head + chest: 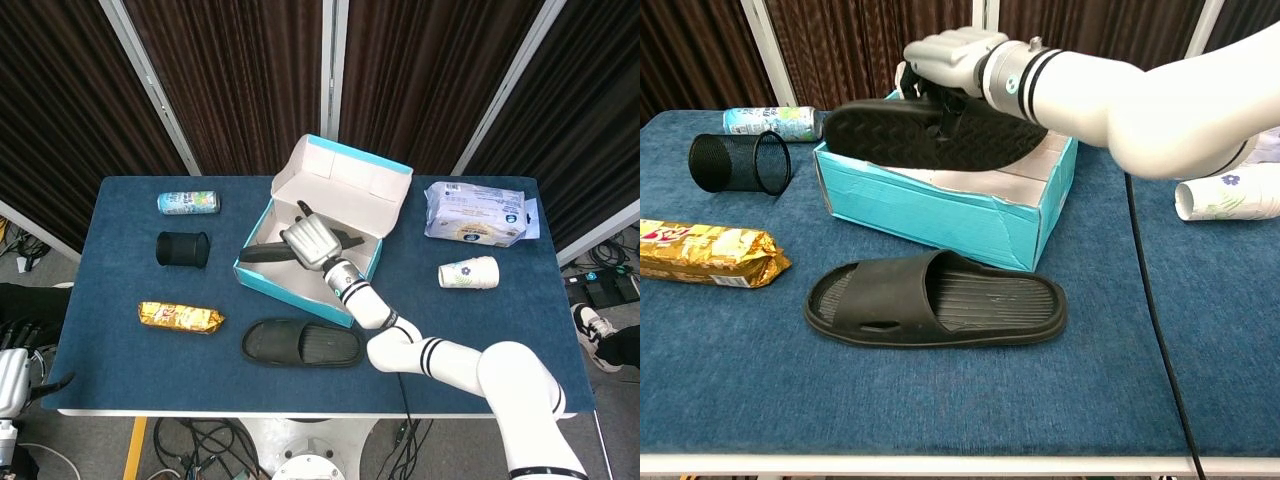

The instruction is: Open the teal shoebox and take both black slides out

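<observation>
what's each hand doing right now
Left hand: open and empty, beside the table.
Right hand: holds the second black rubber slide, lifted above the open teal cardboard shoebox.

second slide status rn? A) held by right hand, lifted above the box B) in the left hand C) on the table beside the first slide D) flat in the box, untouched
A: the right hand grips the second slide and holds it raised over the teal shoebox, sole showing in the chest view; the first slide lies on the table in front.
</observation>
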### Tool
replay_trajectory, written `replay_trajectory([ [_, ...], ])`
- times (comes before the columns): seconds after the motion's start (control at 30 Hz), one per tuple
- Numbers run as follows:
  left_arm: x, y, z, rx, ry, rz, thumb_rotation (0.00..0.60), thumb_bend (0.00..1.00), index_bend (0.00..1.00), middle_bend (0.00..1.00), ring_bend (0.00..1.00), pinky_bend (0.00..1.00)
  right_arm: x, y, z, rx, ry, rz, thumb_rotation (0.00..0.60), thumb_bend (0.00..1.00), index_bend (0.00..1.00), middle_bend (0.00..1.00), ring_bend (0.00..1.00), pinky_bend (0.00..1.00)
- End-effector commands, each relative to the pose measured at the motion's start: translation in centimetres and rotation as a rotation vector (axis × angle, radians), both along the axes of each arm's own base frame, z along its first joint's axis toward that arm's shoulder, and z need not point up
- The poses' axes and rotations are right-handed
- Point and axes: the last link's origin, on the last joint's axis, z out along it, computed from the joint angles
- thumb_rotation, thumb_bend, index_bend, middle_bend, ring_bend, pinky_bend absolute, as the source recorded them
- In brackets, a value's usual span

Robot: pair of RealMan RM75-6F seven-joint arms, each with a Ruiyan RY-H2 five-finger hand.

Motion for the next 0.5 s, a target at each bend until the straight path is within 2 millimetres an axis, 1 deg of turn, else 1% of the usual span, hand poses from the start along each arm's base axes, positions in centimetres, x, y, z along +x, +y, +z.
replay_trajectory([
  [0.03, 0.1, 0.1, 0.1, 0.002, 0.001, -0.007, 0.6, 0.0, 0.26, 0.18, 0.11, 0.1, 0.4, 0.7, 3.7, -0.03, -0.095, 0.048, 0.6, 0.35, 0.61, 0.56, 0.38, 0.1],
  [0.1, 0.3, 0.3, 0.1, 0.004, 0.002, -0.016, 0.6, 0.0, 0.26, 0.18, 0.11, 0.1, 0.3, 1.3, 5.5, -0.04, -0.127, 0.071, 0.6, 0.35, 0.61, 0.56, 0.38, 0.1],
  [0.2, 0.6, 0.4, 0.2, 0.007, 0.002, -0.029, 0.6, 0.0, 0.26, 0.18, 0.11, 0.1, -0.8, 2.8, 8.7, -0.054, -0.161, 0.105, 0.6, 0.35, 0.61, 0.56, 0.38, 0.1],
  [0.23, 0.7, 0.4, 0.2, 0.007, 0.002, -0.033, 0.6, 0.0, 0.26, 0.18, 0.11, 0.1, -1.6, 3.6, 9.9, -0.062, -0.163, 0.117, 0.6, 0.35, 0.61, 0.56, 0.38, 0.1],
  [0.3, 0.8, 0.5, 0.2, 0.006, 0.004, -0.039, 0.6, 0.0, 0.26, 0.18, 0.11, 0.1, -3.2, 4.8, 11.7, -0.072, -0.163, 0.131, 0.6, 0.35, 0.61, 0.56, 0.38, 0.1],
  [0.37, 0.9, 0.6, 0.2, 0.006, 0.004, -0.042, 0.6, 0.0, 0.26, 0.18, 0.11, 0.1, -5.4, 6.3, 13.7, -0.09, -0.167, 0.131, 0.6, 0.35, 0.61, 0.56, 0.37, 0.1],
  [0.43, 0.9, 0.6, 0.2, 0.005, 0.004, -0.043, 0.6, 0.0, 0.26, 0.18, 0.11, 0.1, -7.9, 7.8, 15.3, -0.101, -0.174, 0.121, 0.6, 0.35, 0.61, 0.56, 0.37, 0.1],
  [0.5, 1.0, 0.7, 0.2, 0.001, 0.006, -0.043, 0.6, 0.0, 0.26, 0.18, 0.11, 0.1, -9.9, 9.0, 16.2, -0.094, -0.178, 0.111, 0.6, 0.35, 0.61, 0.56, 0.37, 0.09],
])
